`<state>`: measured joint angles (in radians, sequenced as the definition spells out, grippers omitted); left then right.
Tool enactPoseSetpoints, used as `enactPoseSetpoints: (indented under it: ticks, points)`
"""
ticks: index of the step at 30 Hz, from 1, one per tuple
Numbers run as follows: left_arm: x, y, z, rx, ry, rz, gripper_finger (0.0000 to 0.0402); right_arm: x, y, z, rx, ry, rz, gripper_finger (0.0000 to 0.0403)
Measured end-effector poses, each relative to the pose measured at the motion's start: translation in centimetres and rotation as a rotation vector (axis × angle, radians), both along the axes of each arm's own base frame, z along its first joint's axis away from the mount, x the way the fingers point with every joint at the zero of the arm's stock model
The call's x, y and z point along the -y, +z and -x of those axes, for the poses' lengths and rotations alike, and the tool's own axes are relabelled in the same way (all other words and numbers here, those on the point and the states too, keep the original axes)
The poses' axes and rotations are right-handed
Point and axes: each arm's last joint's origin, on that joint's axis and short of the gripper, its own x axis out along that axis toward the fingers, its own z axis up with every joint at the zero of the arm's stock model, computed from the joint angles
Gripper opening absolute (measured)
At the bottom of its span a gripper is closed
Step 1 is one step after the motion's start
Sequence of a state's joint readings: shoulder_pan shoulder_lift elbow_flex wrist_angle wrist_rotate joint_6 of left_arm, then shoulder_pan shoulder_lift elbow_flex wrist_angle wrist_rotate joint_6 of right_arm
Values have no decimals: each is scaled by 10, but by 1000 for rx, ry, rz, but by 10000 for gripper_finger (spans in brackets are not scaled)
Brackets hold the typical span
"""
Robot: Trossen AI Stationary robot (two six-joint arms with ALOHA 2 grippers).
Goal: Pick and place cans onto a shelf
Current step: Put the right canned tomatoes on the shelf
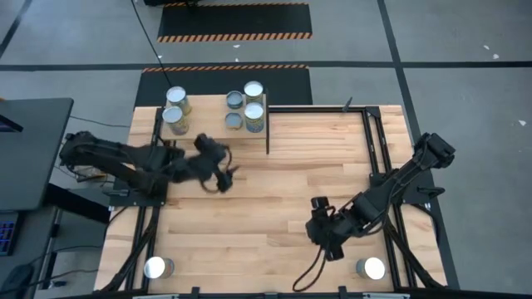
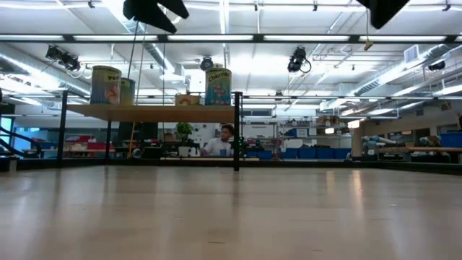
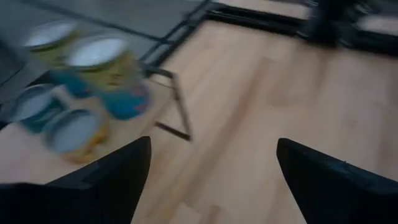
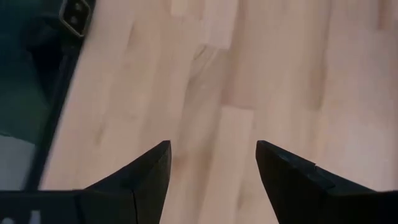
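Cans stood in two clusters on the shelf at the table's far edge. Just in front of it hovered the left gripper, spread wide and empty; the right gripper, near the front, was open and empty too.

Grey concrete floor with hazard-striped black mats; bright ceiling strip lights; blue bins along distant workshop benches.
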<state>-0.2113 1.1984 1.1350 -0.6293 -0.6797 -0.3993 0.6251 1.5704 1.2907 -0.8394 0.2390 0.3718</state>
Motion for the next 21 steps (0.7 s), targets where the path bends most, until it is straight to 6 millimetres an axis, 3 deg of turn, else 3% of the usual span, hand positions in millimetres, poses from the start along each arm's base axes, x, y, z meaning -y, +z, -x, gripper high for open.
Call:
enactPoseSetpoints:
  ticks: [7,12,16,21]
  points:
    - [51,-27,1,61,-206,-5,354,-2,-7,-5,-136,-225,-209,250]
    - [73,-36,7,127,-282,11,354,-47,-5,2,-324,-179,-277,250]
    - [83,-45,10,157,-313,25,354,-71,3,21,-515,-279,-183,258]
    - [91,-55,16,162,-337,50,354,-101,2,67,-695,-407,-77,300]
